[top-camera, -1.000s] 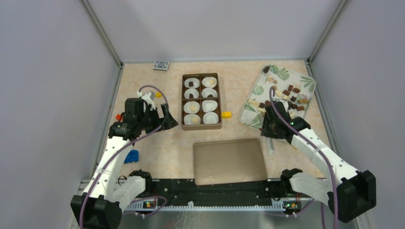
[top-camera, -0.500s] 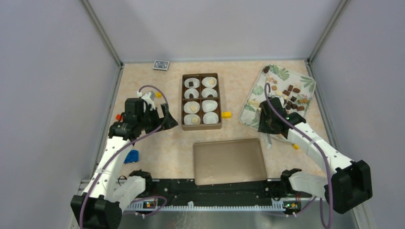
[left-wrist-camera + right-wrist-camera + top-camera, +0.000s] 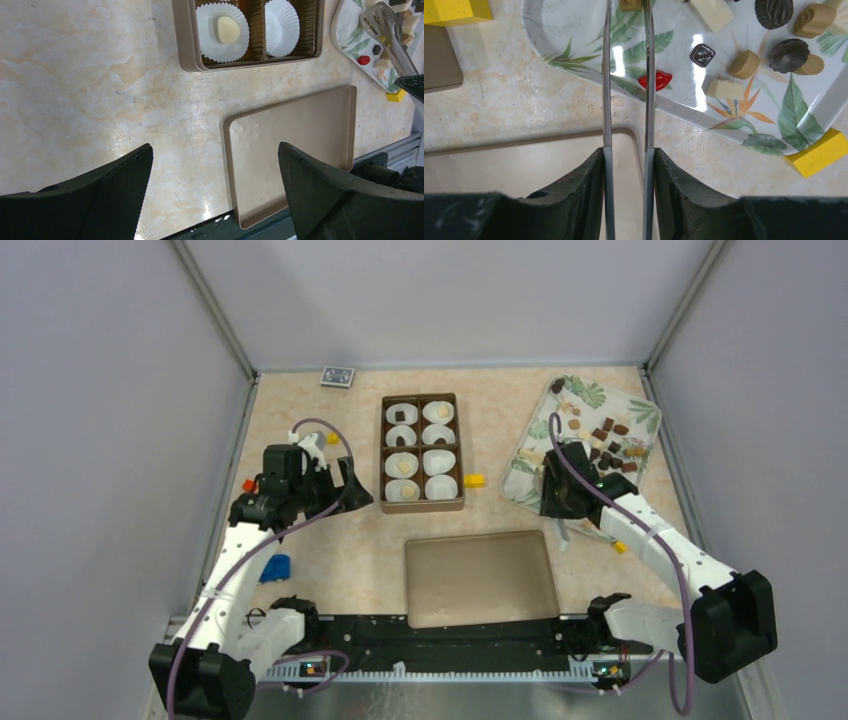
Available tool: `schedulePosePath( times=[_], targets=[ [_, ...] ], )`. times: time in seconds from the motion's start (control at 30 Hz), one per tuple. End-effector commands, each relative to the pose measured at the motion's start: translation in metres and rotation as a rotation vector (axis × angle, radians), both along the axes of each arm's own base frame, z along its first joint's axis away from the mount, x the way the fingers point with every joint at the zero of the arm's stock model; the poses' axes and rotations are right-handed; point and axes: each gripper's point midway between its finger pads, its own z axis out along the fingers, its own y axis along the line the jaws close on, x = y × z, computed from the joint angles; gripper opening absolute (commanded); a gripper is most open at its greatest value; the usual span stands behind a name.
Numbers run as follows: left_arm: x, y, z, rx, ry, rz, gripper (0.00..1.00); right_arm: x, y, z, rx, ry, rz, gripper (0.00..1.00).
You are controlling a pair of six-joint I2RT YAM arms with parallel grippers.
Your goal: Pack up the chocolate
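Right wrist view, risk entry.

- Item 1: right gripper (image 3: 626,159). Fingers pressed onto the two blades of metal tongs (image 3: 606,75), squeezing them to a narrow gap. The tong tips run out of view at 12 o'clock.
- Item 2: tan piece (image 3: 630,4), lying between the blades at the 12 o'clock edge. Whether it is truly pinched cannot be told.
- Item 3: chocolate (image 3: 605,430), loose on the leaf-print tray (image 3: 590,392) at 2 o'clock on the table. Dark, tan and cream pieces sit close together.
- Item 4: box (image 3: 383,455) at 12 o'clock, with a cream piece (image 3: 227,29) in one of its paper cups (image 3: 282,20). The lid (image 3: 480,575) lies at 6 o'clock.
- Item 5: left gripper (image 3: 212,150). Fingers spread wide, holding nothing, at 9 o'clock.

Hazards, as judged:
- Smooth blades on a small hard piece make a shallow pinch likely, so it could slip or shoot out during the lift.
- Crowded neighbours may be nudged or picked up along with it.
- The blades could twist in the fingers, because the grip sits far from the tips.
- The carry towards 10 o'clock passes over the tray rim, and a low path would knock the piece free.
- Light paper cups may tip or shift if the tongs touch them.
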Motion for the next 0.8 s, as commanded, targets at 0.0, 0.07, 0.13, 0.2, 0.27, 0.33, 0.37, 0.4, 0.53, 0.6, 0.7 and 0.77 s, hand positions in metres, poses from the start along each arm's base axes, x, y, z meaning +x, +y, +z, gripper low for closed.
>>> schedulePosePath(
  times=[0.0,0.07,0.13,0.2,0.27,0.33,0.37,0.4,0.53,0.6,0.7,0.77],
  targets=[
    [0.008,-0.002,0.013,-0.009,-0.058,-0.015,0.99,0.011,0.000,0.020,-0.004,-0.053,0.005,0.36],
    [0.007,-0.003,0.011,-0.016,-0.053,-0.018,0.99,0.010,-0.001,0.020,-0.008,-0.051,0.005,0.35],
    [0.007,-0.004,0.010,-0.022,-0.049,-0.018,0.99,0.009,-0.002,0.020,-0.014,-0.054,0.004,0.33],
    [0.007,-0.005,0.010,-0.025,-0.050,-0.020,0.99,0.009,-0.005,0.021,-0.037,-0.055,0.001,0.32],
    [0.008,-0.005,0.011,-0.027,-0.052,-0.023,0.99,0.009,-0.007,0.022,-0.062,-0.056,-0.002,0.32],
    [0.009,-0.006,0.012,-0.028,-0.054,-0.024,0.99,0.009,-0.008,0.022,-0.085,-0.054,-0.003,0.31],
    [0.009,-0.006,0.012,-0.029,-0.054,-0.026,0.99,0.009,-0.010,0.022,-0.105,-0.052,-0.005,0.31],
    [0.010,-0.006,0.011,-0.029,-0.051,-0.026,0.99,0.008,-0.010,0.022,-0.121,-0.048,-0.004,0.31],
    [0.009,-0.007,0.011,-0.036,-0.048,-0.030,0.99,0.008,-0.010,0.020,-0.135,-0.041,0.002,0.32],
    [0.009,-0.007,0.011,-0.037,-0.048,-0.030,0.99,0.008,-0.009,0.020,-0.134,-0.038,0.004,0.33],
    [0.010,-0.007,0.011,-0.033,-0.052,-0.028,0.99,0.009,-0.008,0.020,-0.132,-0.038,0.008,0.33],
    [0.011,-0.007,0.012,-0.031,-0.055,-0.030,0.99,0.009,-0.007,0.020,-0.132,-0.038,0.009,0.33]
  ],
)
